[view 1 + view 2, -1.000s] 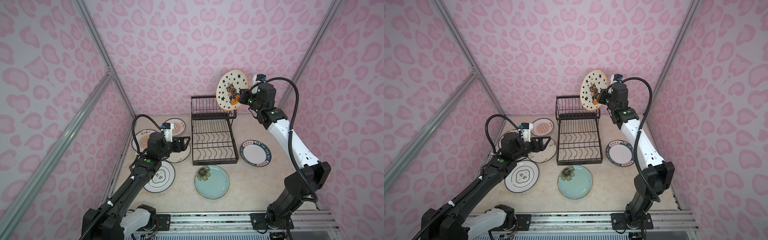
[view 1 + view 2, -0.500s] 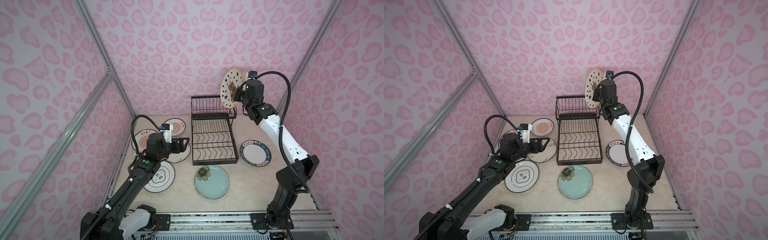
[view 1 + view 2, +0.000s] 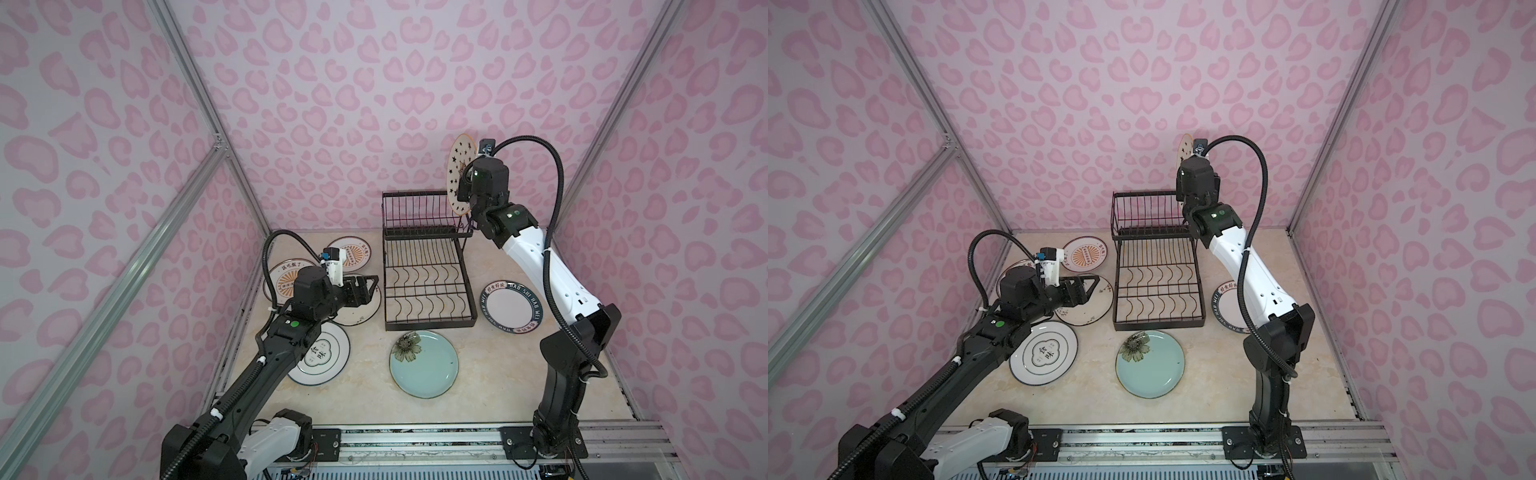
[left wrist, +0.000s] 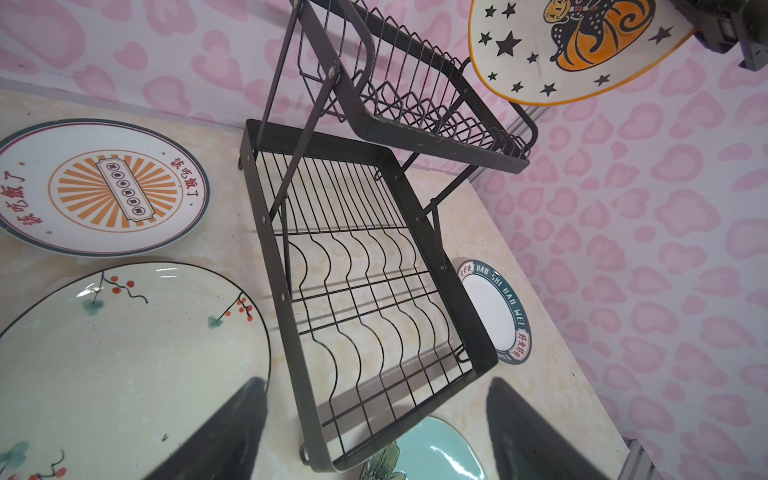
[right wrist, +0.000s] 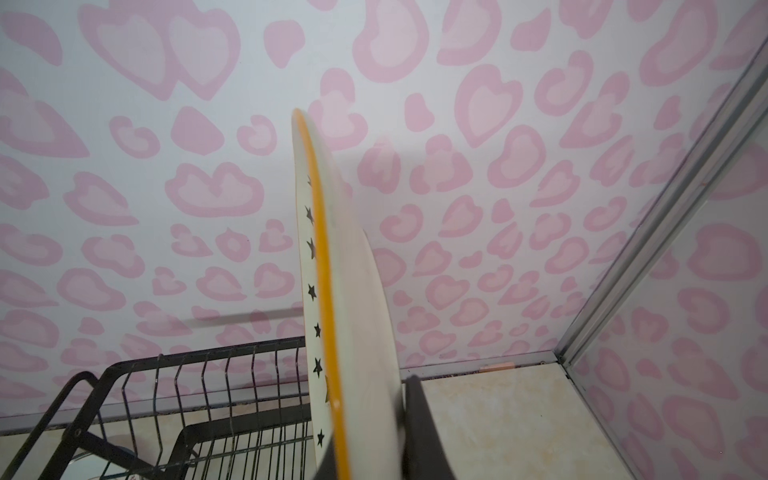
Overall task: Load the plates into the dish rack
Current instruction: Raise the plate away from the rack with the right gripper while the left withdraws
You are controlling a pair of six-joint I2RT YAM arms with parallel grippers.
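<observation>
Check the round cream ceramic plate with black stars, an orange-and-black cat figure and an orange rim [image 3: 458,166]. The right gripper [image 5: 370,436] is clamped on its right-hand edge. It holds the plate on edge in the air above the right end of the raised basket of the black wire two-tier dish rack [image 3: 430,326].

The left wrist view shows you the decorated face [image 4: 573,50], clear of the basket wires. The right wrist view shows only the rim edge-on, a row of stars and the plain back. In both top views the arm's wrist hides the grip.

The left gripper [image 4: 376,382] has its jaws spread wide and holds nothing. It hangs high over the round cream plate painted with a red-berry branch [image 4: 124,353], just left of the rack's lower tray.
</observation>
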